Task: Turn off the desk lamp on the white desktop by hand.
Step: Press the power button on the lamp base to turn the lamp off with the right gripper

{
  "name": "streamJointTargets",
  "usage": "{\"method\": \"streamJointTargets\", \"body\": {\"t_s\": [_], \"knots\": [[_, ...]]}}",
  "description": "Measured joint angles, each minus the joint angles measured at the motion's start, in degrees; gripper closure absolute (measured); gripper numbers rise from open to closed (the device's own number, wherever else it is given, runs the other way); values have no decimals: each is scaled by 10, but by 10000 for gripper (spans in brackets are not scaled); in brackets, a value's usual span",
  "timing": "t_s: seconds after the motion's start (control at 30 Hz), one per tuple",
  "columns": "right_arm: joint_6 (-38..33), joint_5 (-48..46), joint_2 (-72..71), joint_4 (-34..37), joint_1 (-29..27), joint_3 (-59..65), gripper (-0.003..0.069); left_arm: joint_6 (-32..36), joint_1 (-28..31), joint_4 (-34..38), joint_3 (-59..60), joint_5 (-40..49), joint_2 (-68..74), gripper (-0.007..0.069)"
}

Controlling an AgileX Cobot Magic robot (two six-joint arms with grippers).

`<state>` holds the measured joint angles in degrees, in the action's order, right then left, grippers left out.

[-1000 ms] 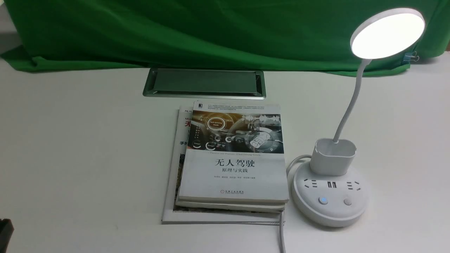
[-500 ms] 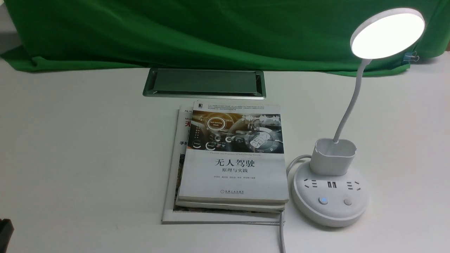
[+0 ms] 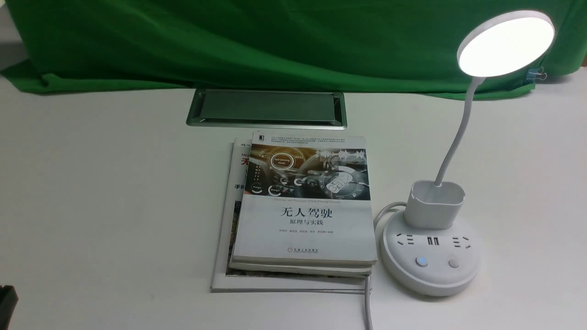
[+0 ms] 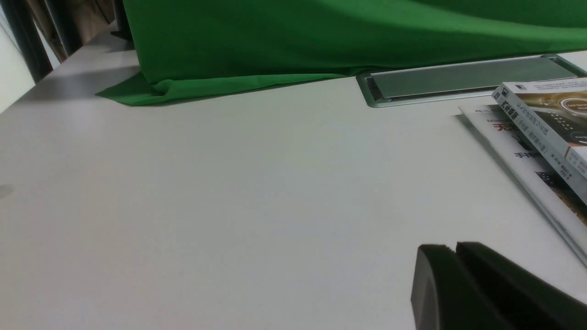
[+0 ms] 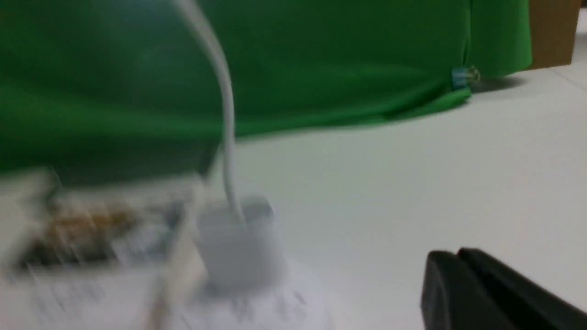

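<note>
The desk lamp [image 3: 431, 247] stands at the front right of the white desktop [image 3: 114, 192]. Its round head [image 3: 505, 44] is lit, and a blue light glows on the left button [image 3: 421, 261] of its socket base. The lamp's cup and neck also show, blurred, in the right wrist view [image 5: 238, 247]. My right gripper [image 5: 456, 256] is shut and empty, low over the desktop beside the lamp base. My left gripper [image 4: 455, 250] is shut and empty over bare desktop, left of the books; only a black corner of that arm [image 3: 7, 302] shows in the front view.
Two stacked books [image 3: 302, 206] lie just left of the lamp base, its white cable [image 3: 368, 302] running past them to the front edge. The silver-framed cable hatch [image 3: 266, 107] sits behind the books. Green cloth [image 3: 252, 41] covers the back.
</note>
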<state>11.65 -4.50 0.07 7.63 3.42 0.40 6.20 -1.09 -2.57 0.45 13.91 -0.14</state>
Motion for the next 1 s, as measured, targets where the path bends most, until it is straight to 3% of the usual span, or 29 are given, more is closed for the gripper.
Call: {"method": "streamJointTargets", "body": {"t_s": [0.1,0.27,0.47,0.63,0.73,1.0], "knots": [[76,45,0,5,0,0,599,0,0,0,0,0,0,605],[103,60,0,7,0,-1,570,-1,0,0,0,0,0,605],[33,-134,91,8,9,-134,571,-1,0,0,0,0,0,605],[-85,-392,295,8,21,-336,573,-1,0,0,0,0,0,605],[-121,-484,410,6,22,-399,573,-1,0,0,0,0,0,605],[-129,-500,628,2,75,-462,575,0,0,0,0,0,0,605]]}}
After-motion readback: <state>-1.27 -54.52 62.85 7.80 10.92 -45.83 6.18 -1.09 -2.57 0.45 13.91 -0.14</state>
